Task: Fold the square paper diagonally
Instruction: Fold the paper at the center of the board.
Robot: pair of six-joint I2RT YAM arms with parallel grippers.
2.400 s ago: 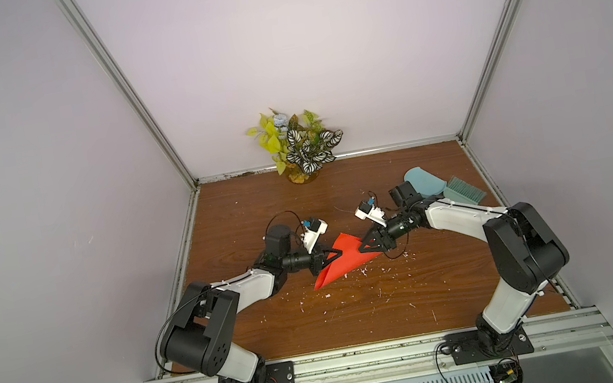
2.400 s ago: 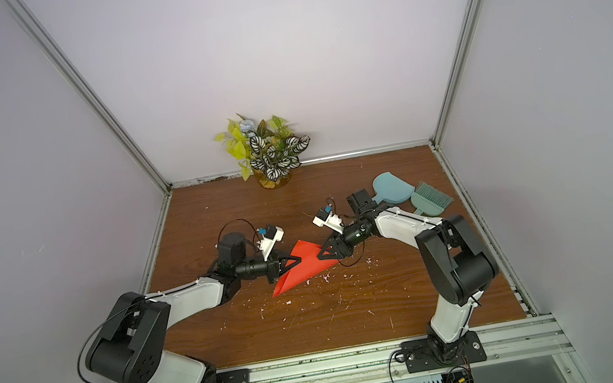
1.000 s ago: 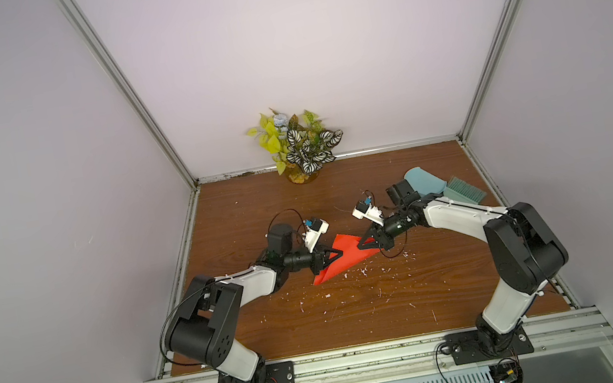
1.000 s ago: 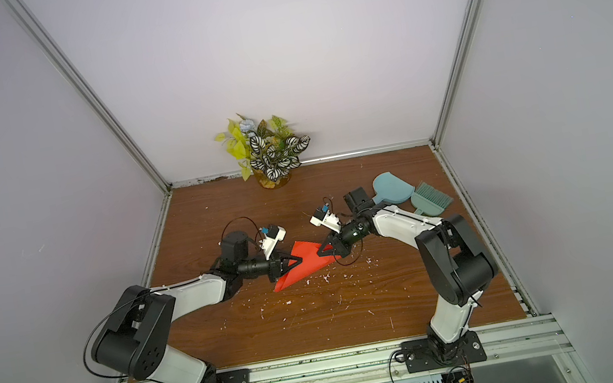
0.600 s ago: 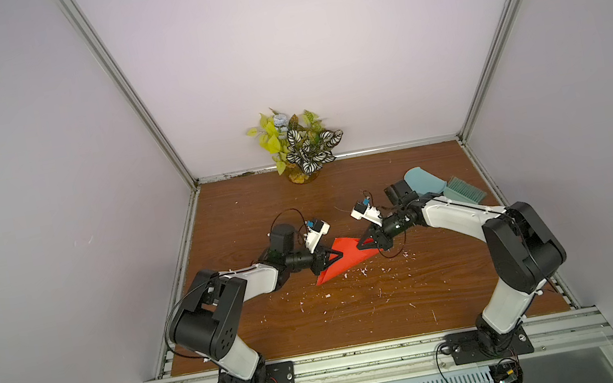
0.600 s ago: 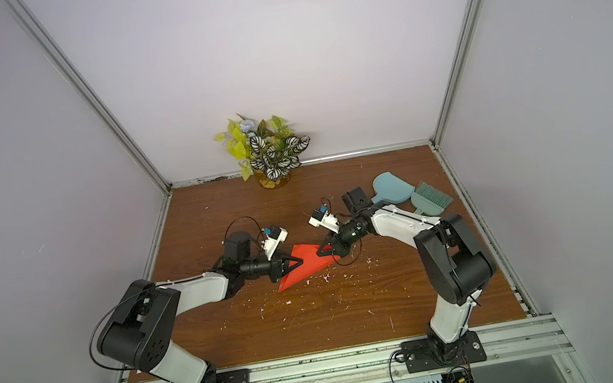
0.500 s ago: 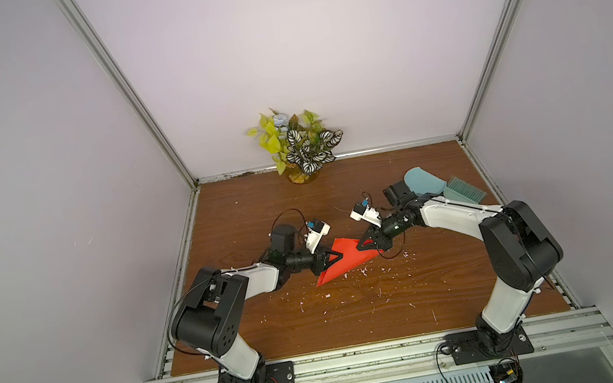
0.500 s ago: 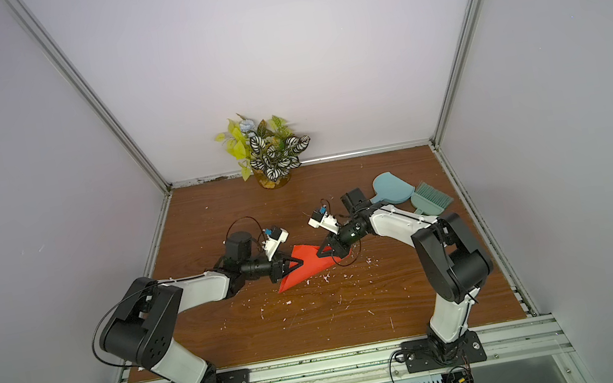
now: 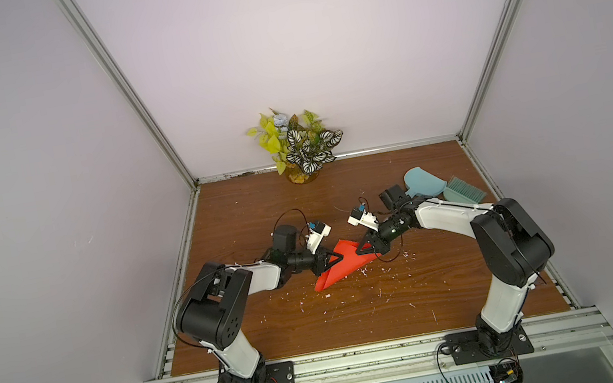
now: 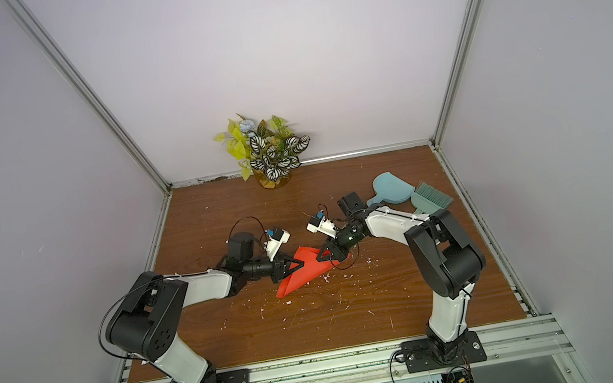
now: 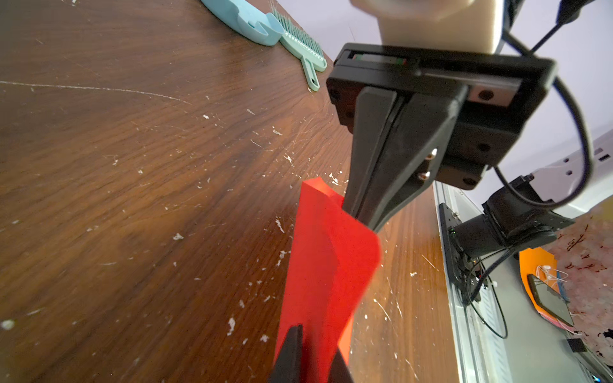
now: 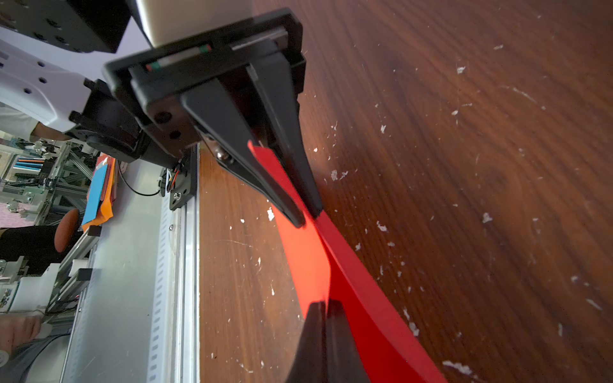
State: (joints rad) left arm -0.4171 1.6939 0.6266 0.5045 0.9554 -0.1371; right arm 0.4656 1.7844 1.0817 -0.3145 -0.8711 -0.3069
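The square paper (image 9: 341, 269) sits at the middle of the table (image 9: 359, 318), already doubled into a triangle. In both top views 1 corner points toward 7 o'clock and its long edge runs out toward 3 o'clock.

My left gripper (image 9: 335, 260) reaches in from 9 o'clock. Its jaws are nearly together, and the right wrist view shows the 2 red layers passing between them, so I read that as a light pinch on the near corner. My right gripper (image 9: 361, 251) comes in from 2 o'clock with its jaws pressed fully together, and the paper's edge runs up into the tips.

I judge that I hold both ends so the 2 layers stay matched while the fold sets. Between my grippers the sheet stands up off the wood as a soft ridge instead of lying flat, so the crease looks unfinished to me. Letting go of either end carelessly could let the top layer spring or slide.

The dustpan (image 9: 423, 183) and brush (image 9: 465, 193) lie side by side at 2 o'clock, close to my right arm. White scraps dot the wood around the paper.
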